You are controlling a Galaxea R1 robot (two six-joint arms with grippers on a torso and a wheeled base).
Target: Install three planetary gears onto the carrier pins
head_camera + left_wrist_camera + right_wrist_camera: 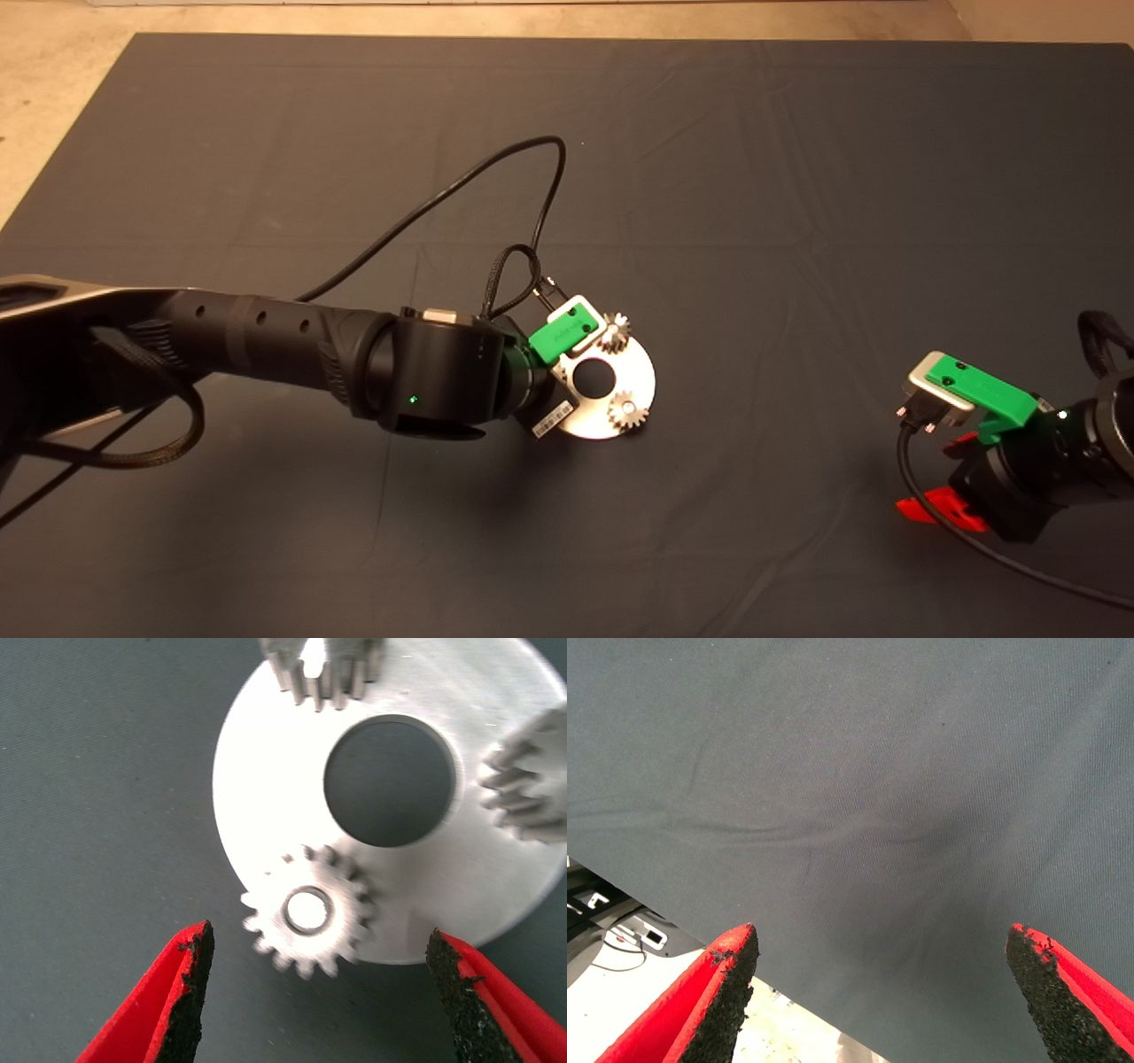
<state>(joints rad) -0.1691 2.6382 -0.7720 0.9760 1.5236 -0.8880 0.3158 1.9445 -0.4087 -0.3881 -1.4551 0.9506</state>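
Left gripper (319, 992) hovering above the mat (709, 177), red fingers (177, 992) spread wide apart, clamped on nothing. Directly between and just beyond the fingertips, one planetary gear (308, 911) seated on a carrier pin (307, 910) at the near rim of the silver disc (266, 771). Farther out across the disc's centre hole, two more planetary gears (323, 669) (527, 784) on the disc. Well away to the right, right gripper (881, 992) parked over bare mat, fingers likewise spread.
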